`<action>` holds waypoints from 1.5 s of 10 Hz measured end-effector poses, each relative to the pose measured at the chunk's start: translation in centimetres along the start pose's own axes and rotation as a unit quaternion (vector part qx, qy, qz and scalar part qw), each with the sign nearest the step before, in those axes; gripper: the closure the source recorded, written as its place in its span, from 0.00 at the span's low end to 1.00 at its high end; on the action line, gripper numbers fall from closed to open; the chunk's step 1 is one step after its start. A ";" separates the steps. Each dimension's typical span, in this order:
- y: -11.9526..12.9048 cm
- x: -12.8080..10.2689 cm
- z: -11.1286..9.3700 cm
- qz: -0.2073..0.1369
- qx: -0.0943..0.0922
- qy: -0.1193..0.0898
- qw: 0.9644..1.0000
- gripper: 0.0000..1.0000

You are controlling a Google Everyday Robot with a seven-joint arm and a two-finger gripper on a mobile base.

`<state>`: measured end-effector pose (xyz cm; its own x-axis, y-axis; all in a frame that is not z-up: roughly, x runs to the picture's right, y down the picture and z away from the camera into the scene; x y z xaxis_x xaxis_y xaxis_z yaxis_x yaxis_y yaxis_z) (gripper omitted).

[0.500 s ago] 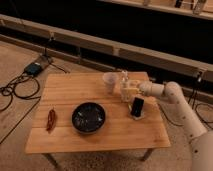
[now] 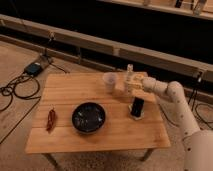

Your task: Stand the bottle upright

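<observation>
The bottle is held upright in my gripper, neck and pale cap on top, above the far part of the table, at abt 1 o'clock from the bowl. My gripper is directly at the bottle's lower part, approx. at its 3 o'clock, and covers it there. It is touching the bottle, closed on it.

The cup stands upright just beside the bottle, at its 9 o'clock, w/ a small gap between. My arm, white, enters from 3 o'clock and bends over the table's right edge. A dark slab on a pale base is near, at 5 o'clock from the gripper, not touching it.

The bowl, dark, sits abt in the table's middle, well apart from the bottle. A red pepper lies at 9 o'clock of the bowl, close to the left edge. On the floor, at 10 o'clock from the table, are cables and a small box.
</observation>
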<state>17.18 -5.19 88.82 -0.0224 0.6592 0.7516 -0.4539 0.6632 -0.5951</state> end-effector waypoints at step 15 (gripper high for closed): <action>-3.5 4.1 -2.8 -0.040 0.013 -0.028 0.999 0.99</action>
<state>21.19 -3.81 93.23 -0.0343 0.5826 0.8121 -0.4799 0.7031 -0.5247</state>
